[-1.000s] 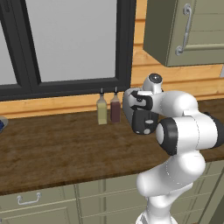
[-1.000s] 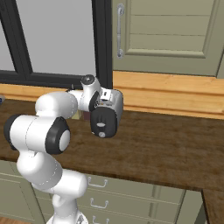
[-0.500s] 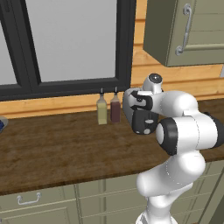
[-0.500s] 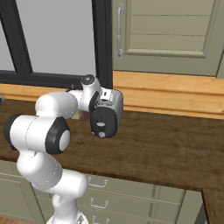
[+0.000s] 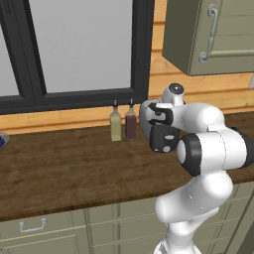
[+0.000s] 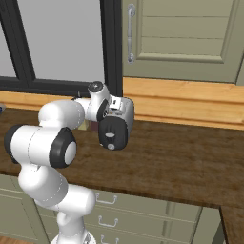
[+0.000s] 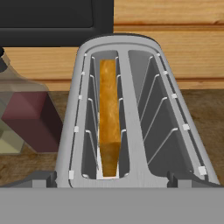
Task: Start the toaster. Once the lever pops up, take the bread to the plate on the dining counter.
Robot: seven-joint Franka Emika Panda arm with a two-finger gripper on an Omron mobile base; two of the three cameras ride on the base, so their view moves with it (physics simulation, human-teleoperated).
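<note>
Seen from the hand camera looking down along the pincer, the rounded silver-white toaster is found to have two wire-lined slots, and the golden-brown toasted bread slice is held upright in the left slot while the right one is bare. The pincer's jaws are spread wide, with nothing gripped. Two small glass bottles are set on the dark-brown wood-grain bench beneath the black-framed window, just beside the toaster.

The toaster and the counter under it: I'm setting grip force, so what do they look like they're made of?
The toaster looks like brushed metal: silver-grey shell with a soft sheen and thin wire guides in its slots, though painted plastic can't be ruled out. The counter looks like dark, matte wood, showing brown streaked grain; it may be laminate.
</note>
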